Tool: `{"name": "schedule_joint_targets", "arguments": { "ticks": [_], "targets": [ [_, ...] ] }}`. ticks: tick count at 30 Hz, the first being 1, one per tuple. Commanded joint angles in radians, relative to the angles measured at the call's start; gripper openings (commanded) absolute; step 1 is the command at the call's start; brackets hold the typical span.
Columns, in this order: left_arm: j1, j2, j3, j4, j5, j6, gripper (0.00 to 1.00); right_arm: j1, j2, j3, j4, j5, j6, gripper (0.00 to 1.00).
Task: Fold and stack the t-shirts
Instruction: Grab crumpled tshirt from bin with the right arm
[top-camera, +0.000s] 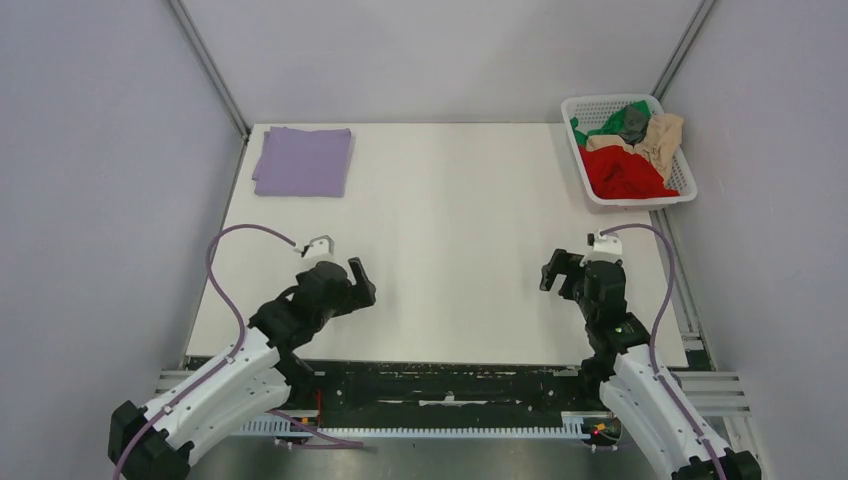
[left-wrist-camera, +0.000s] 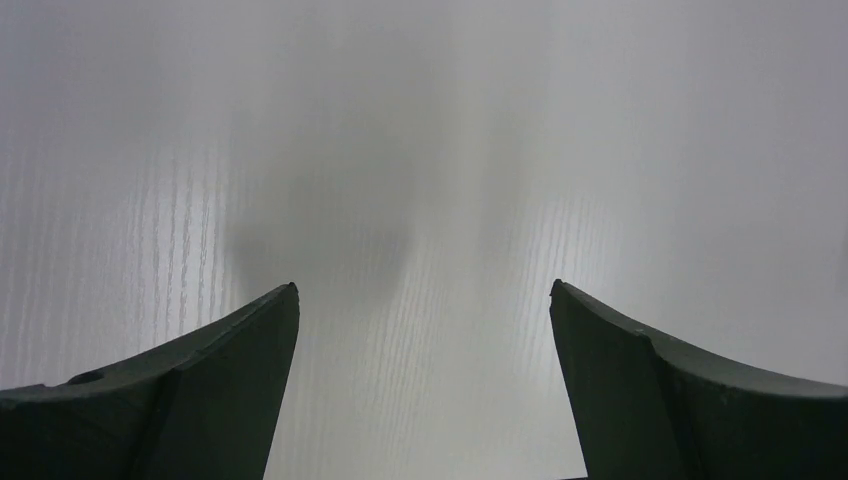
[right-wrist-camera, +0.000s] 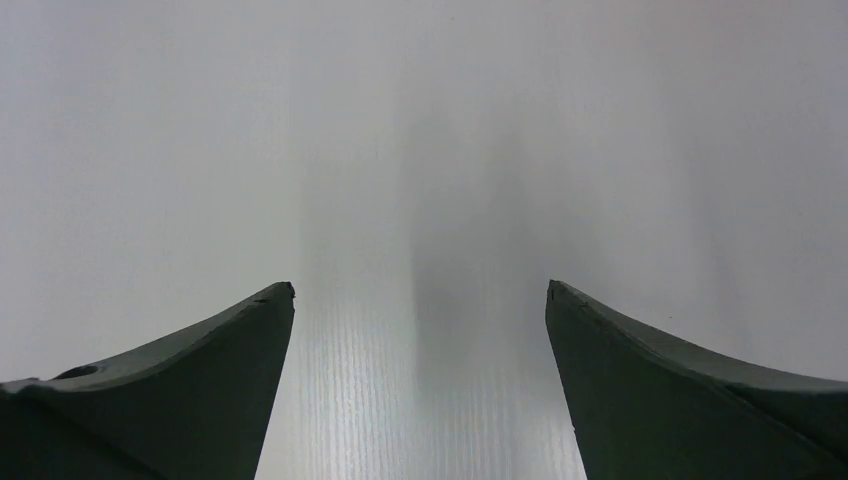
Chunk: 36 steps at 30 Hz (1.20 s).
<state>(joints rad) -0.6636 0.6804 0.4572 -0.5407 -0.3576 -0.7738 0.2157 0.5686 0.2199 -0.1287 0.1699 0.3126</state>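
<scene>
From above we see a folded lavender t-shirt (top-camera: 303, 160) at the table's (top-camera: 450, 240) far left corner. Red (top-camera: 620, 173), beige (top-camera: 660, 135), green (top-camera: 634, 108) and grey (top-camera: 631, 124) t-shirts fill the white basket (top-camera: 683, 178) far right. Our wrist cameras show only white tabletop between the spread jaws of the left gripper (left-wrist-camera: 423, 290) and right gripper (right-wrist-camera: 420, 288).

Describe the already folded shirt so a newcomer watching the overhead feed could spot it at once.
Start from the white table and go to its far-left corner. There a lavender t-shirt lies flat, folded into a neat rectangle. It is the only shirt out on the tabletop; the other shirts sit crumpled in the white basket at the far-right corner.
</scene>
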Motion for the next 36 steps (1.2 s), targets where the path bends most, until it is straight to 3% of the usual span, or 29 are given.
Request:
{"name": "schedule_joint_targets", "arguments": {
  "ticks": [1, 5, 11, 18, 21, 25, 28, 29, 31, 32, 33, 36],
  "targets": [
    [-0.002, 0.053, 0.037, 0.066, 0.009, -0.029, 1.00, -0.003, 0.061, 0.091, 0.073, 0.057, -0.004, 0.98],
    [-0.002, 0.127, 0.083, 0.111, 0.028, -0.010, 1.00, -0.003, 0.153, 0.207, 0.125, 0.143, 0.051, 0.98],
    [-0.001, 0.257, 0.186, 0.151, 0.036, 0.029, 1.00, -0.067, 0.468, 0.602, 0.058, 0.320, -0.023, 0.98],
    [0.001, 0.407, 0.297, 0.163, 0.013, 0.052, 1.00, -0.308, 0.863, 0.983, -0.063, 0.210, -0.080, 0.98],
    [0.005, 0.449, 0.322, 0.183, 0.017, 0.060, 1.00, -0.357, 1.005, 1.115, -0.180, 0.200, -0.113, 0.95],
    [0.010, 0.501, 0.344, 0.204, 0.026, 0.060, 1.00, -0.381, 1.120, 1.168, -0.199, 0.220, -0.119, 0.90],
    [0.015, 0.534, 0.361, 0.203, 0.037, 0.059, 1.00, -0.393, 1.192, 1.194, -0.161, 0.159, -0.139, 0.78],
    [0.017, 0.541, 0.366, 0.198, 0.038, 0.056, 1.00, -0.396, 1.208, 1.199, -0.122, 0.127, -0.155, 0.65],
    [0.020, 0.546, 0.375, 0.184, 0.042, 0.059, 1.00, -0.397, 1.235, 1.256, -0.118, 0.097, -0.169, 0.19],
    [0.021, 0.543, 0.380, 0.173, 0.042, 0.059, 1.00, -0.396, 1.235, 1.288, -0.125, 0.077, -0.177, 0.07],
    [0.020, 0.536, 0.383, 0.166, 0.041, 0.060, 1.00, -0.396, 1.224, 1.322, -0.130, 0.057, -0.179, 0.00],
    [0.022, 0.483, 0.374, 0.160, 0.044, 0.063, 1.00, -0.397, 1.150, 1.402, -0.129, -0.033, -0.180, 0.00]
  ]
}}
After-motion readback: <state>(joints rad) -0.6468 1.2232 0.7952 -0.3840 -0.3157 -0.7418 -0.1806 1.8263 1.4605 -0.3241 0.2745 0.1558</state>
